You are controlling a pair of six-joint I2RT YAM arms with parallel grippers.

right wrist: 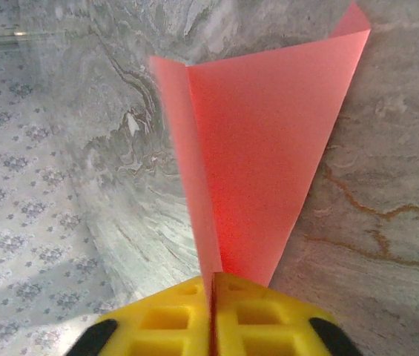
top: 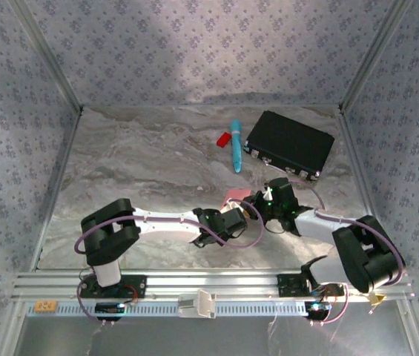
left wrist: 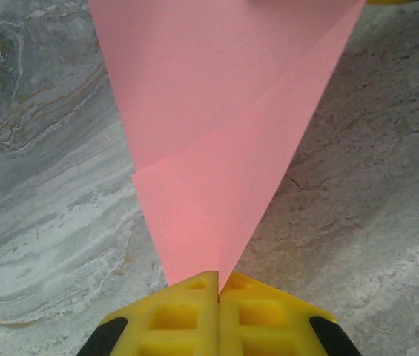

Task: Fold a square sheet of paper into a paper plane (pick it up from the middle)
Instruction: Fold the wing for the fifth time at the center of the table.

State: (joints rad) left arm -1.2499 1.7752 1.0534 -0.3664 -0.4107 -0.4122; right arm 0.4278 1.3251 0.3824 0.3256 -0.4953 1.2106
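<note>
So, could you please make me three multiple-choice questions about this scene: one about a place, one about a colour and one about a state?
1. The blue pen lies:
A. between the arm bases
B. beside the black case
C. against the back wall

2. The small piece next to the pen is:
A. red
B. green
C. white

3. The left pincer is:
A. wide open
B. shut on nothing
C. shut on the pink paper

Answers:
1 B: the top view shows the pen lying next to the case.
2 A: it shows bright red against the grey table.
3 C: in the left wrist view the yellow fingers meet at the paper's tip.
</note>
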